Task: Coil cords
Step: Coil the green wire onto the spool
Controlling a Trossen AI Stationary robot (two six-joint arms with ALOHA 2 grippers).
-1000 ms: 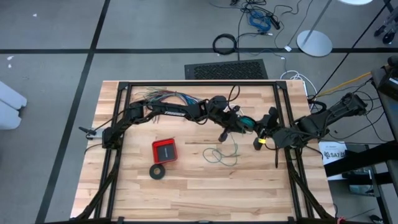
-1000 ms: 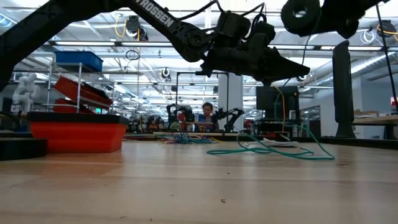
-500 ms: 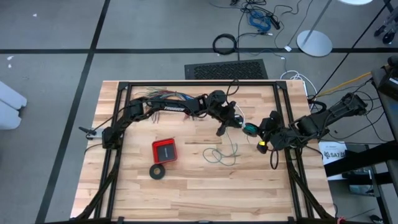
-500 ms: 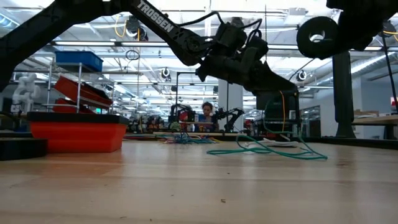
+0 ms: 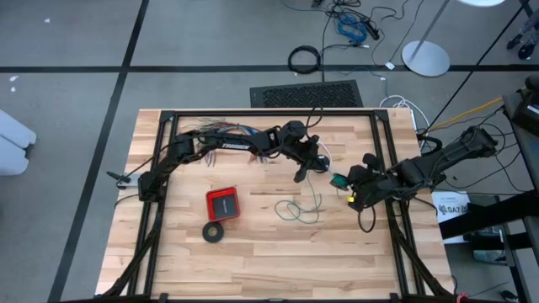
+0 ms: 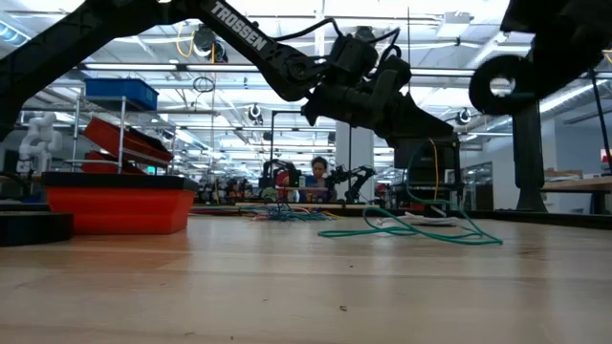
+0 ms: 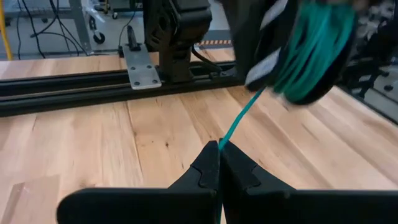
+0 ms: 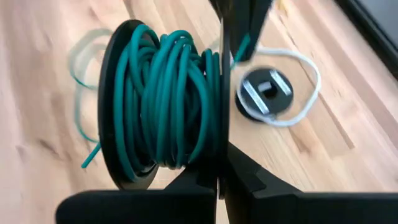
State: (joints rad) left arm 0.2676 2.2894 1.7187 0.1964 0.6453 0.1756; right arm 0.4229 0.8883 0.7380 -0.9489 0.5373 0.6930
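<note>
The left arm stretches from the upper left of the high view across to the middle, and its left gripper (image 5: 300, 176) is clenched on the teal-green wire (image 7: 239, 118), which runs taut out of the closed fingertips in the left wrist view. The right arm comes in from the right edge, folded low. Its right gripper (image 5: 347, 183) is closed on the rim of a black spool (image 8: 118, 99) wound thick with the same wire; the spool sits just right of centre in the high view.

A loose run of the wire lies in loops on the table (image 5: 278, 244) below the left gripper. The thin white cord (image 8: 305, 81) curls around its small black round piece (image 8: 266, 93) at the upper right of the right wrist view. From above it is mostly hidden by the left arm.

In the low view the right arm's spool shows whole at the upper right, and exactly where the fingers meet its rim is hard to make out.

The surface is pale butcher-block wood inside a black frame. A red box (image 5: 223, 204) and a black tape ring (image 5: 213, 232) lie lower left of centre, and a fan of coloured wires (image 5: 227, 130) at the top. Behind is a bright workshop where a person (image 6: 318, 175) sits far off.
</note>
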